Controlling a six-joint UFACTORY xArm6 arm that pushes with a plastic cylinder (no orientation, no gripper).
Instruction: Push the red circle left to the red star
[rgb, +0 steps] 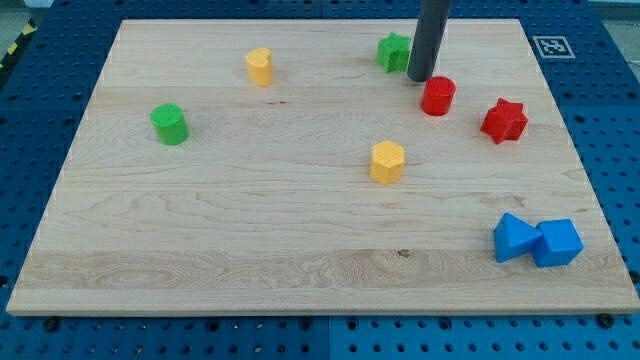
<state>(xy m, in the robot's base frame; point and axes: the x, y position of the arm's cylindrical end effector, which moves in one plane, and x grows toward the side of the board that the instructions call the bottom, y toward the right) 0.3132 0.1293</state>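
Observation:
The red circle (438, 96) stands on the wooden board at the view's upper right. The red star (503, 120) lies to its right and slightly lower, a short gap apart. My tip (419, 79) is the lower end of the dark rod, just up and left of the red circle, very close to it or touching. The green star (393, 52) is right behind the rod on its left.
A yellow block (260, 66) sits at the upper left of centre, a green cylinder (170, 124) at the left, a yellow hexagon (387, 162) in the middle. Two blue blocks (537, 240) touch each other at the lower right, near the board's edge (610, 250).

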